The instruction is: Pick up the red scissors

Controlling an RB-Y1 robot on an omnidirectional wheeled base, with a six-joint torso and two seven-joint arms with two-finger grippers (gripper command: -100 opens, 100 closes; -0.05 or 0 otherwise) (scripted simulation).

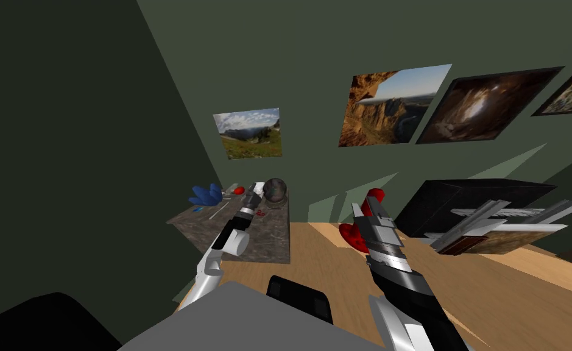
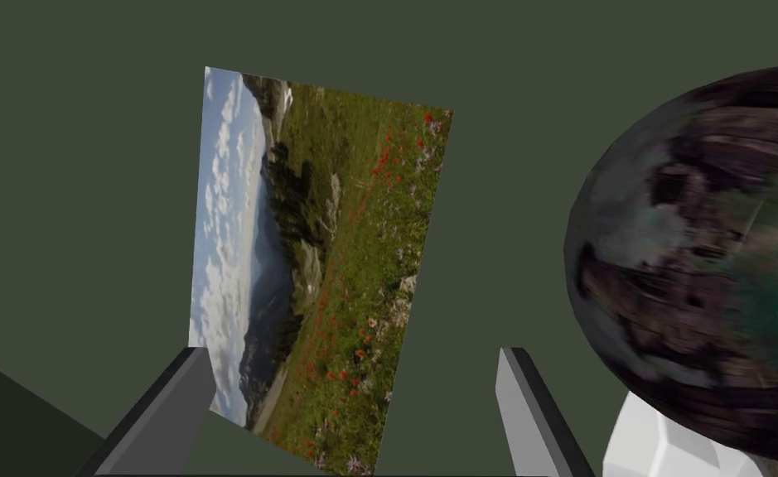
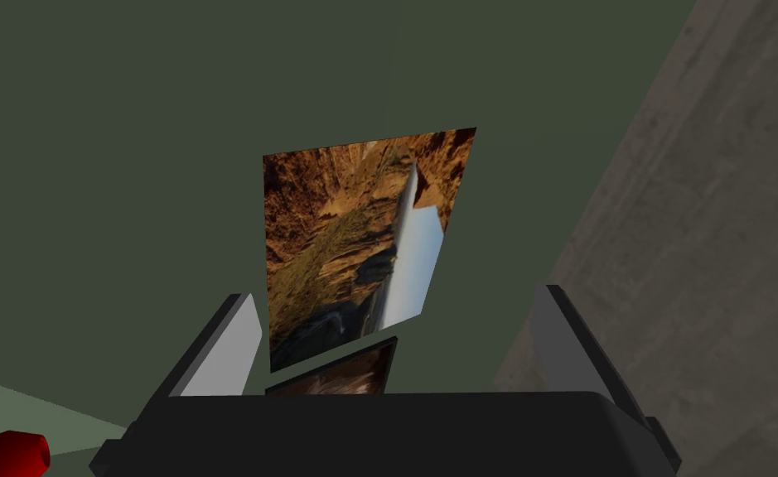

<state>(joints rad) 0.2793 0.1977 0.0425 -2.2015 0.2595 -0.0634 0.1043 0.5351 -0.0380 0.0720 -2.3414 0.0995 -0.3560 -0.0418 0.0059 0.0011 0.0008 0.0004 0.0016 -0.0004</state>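
The red scissors [image 1: 259, 212] lie small on the dark stone-patterned table [image 1: 272, 244] against the green wall. My left arm reaches out over this table, and its gripper [image 1: 255, 195] hangs just above and beyond the scissors, next to a dark globe [image 1: 275, 189]. In the left wrist view the left gripper [image 2: 350, 356] is open with nothing between its fingers, and it faces the wall with the globe [image 2: 693, 248] and a white object close beside it. My right gripper [image 1: 363, 208] is raised off to the table's right, also open [image 3: 395, 294] and holding nothing.
On the table's far left stand a blue leafy object [image 1: 205, 195] and a small red object [image 1: 238, 190]. A red object [image 1: 353, 236] stands on the wooden floor by the right gripper. A black cabinet [image 1: 461, 201] with slanted shelves stands at the right.
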